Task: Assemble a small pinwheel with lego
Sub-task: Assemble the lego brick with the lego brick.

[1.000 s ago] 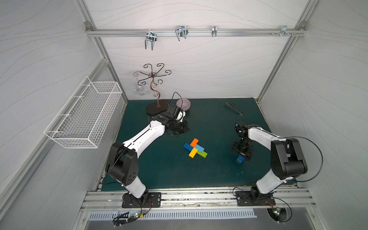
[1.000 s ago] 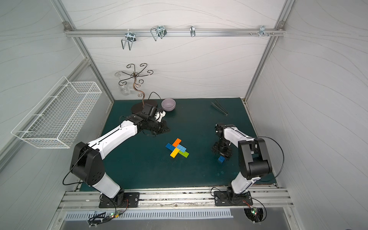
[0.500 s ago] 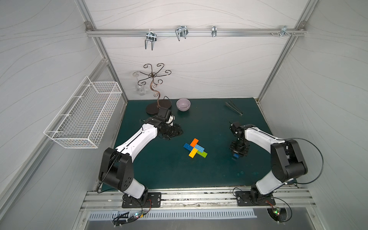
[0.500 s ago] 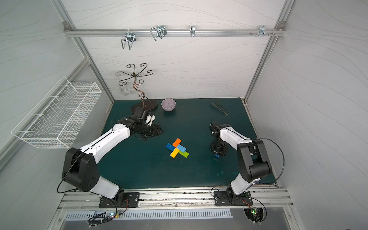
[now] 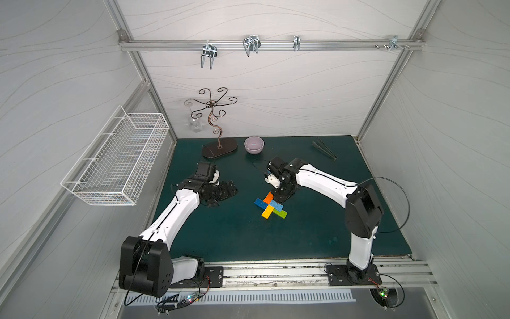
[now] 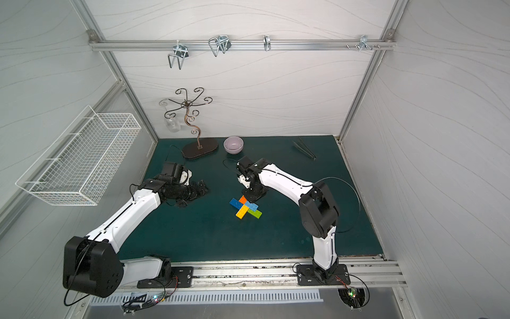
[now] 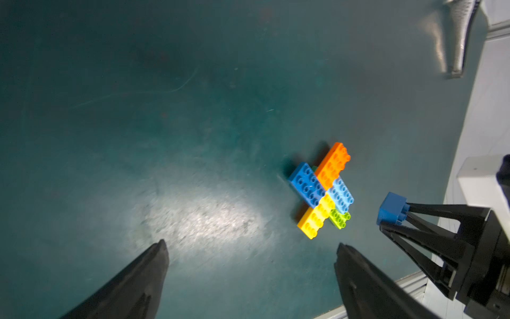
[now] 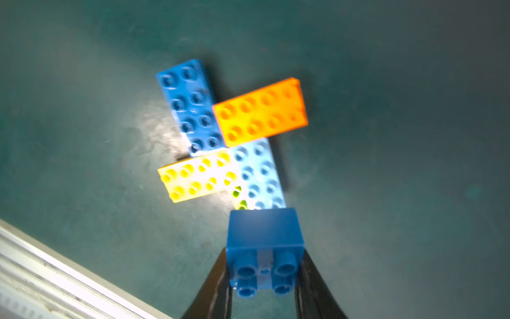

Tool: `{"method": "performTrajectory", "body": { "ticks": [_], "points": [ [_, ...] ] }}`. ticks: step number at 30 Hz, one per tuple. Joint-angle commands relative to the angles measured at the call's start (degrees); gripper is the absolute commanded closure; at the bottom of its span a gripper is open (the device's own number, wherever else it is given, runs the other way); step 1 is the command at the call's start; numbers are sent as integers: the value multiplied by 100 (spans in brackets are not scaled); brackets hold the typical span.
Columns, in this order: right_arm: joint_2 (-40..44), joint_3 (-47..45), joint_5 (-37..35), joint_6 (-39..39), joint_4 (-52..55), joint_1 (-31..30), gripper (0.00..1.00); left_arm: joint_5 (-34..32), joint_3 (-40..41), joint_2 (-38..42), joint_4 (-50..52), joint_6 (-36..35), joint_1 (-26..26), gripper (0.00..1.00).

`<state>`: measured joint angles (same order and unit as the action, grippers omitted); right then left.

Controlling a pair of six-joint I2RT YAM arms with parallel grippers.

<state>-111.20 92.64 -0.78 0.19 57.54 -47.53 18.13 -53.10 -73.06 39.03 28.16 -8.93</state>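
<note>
White wavy-lined walls [image 5: 276,91] enclose a dark green mat [image 5: 248,240]; a wire basket [image 5: 116,163] hangs on one.

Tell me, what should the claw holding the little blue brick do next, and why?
Probably move the right claw across until its small blue brick hangs over the middle of the pinwheel. The brick is gripped, but it is off to one side of the cross, not above where the four arms meet. The left claw is open and clear of it.
</note>
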Motion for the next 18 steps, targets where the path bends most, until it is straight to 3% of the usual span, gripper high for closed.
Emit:
{"method": "performTrajectory", "body": {
  "ticks": [1,18],
  "points": [
    [-432,347,239,-730,417,-184,92,-64,8,140,37,-8,91,1],
    [-1460,1218,-17,-856,906,-371,89,-150,-19,267,251,-206,111,1]
  ]
}}
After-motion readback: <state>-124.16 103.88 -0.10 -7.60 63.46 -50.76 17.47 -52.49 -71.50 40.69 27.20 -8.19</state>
